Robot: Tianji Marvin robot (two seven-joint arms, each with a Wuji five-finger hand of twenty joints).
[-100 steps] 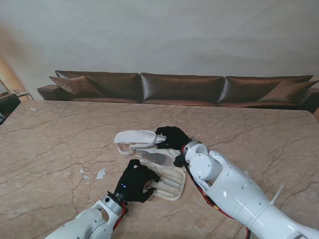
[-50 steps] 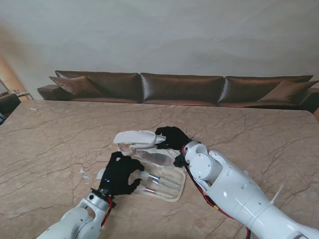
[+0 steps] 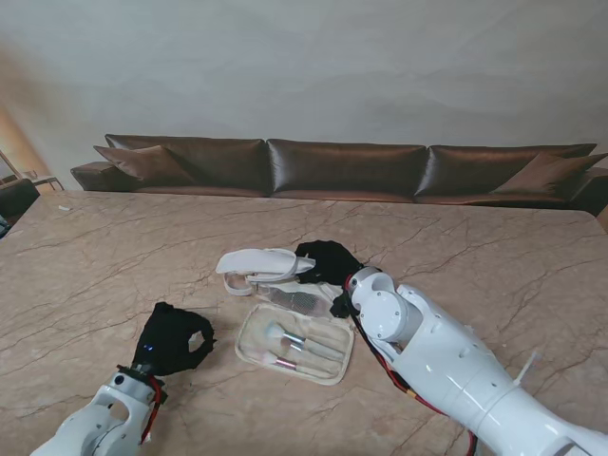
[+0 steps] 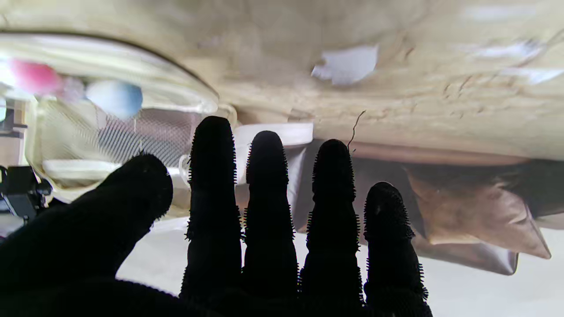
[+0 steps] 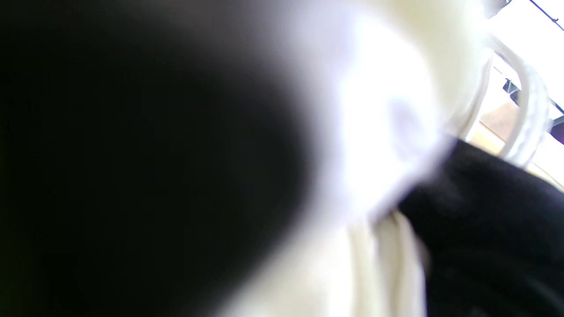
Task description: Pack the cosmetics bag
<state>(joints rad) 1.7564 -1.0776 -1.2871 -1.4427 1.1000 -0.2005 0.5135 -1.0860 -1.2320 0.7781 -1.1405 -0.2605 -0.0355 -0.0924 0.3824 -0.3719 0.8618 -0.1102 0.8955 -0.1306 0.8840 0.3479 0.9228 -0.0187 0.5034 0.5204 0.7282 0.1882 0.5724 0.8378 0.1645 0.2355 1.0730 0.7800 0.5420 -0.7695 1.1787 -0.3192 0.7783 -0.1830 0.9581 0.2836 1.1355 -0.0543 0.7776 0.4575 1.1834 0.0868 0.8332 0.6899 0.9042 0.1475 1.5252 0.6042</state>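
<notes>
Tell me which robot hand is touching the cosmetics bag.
The right robot hand, gripping the raised white lid of the cream cosmetics bag. The left robot hand hovers open over bare marble, left of the bag's tray.

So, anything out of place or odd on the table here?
Small white scraps lie loose on the marble table left of the open cosmetics bag, like torn paper. They look like litter, not cosmetics. The bag's brushes sit neatly inside.

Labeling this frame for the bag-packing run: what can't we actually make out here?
- Right hand: stand view shows it at the bag's lid; the grip is hidden, and the right wrist view is blurred.
- Brushes in the open bag: too small to count.
- White scraps on the table: blurred, unidentifiable.
- Left hand: empty, fingers apart.
</notes>
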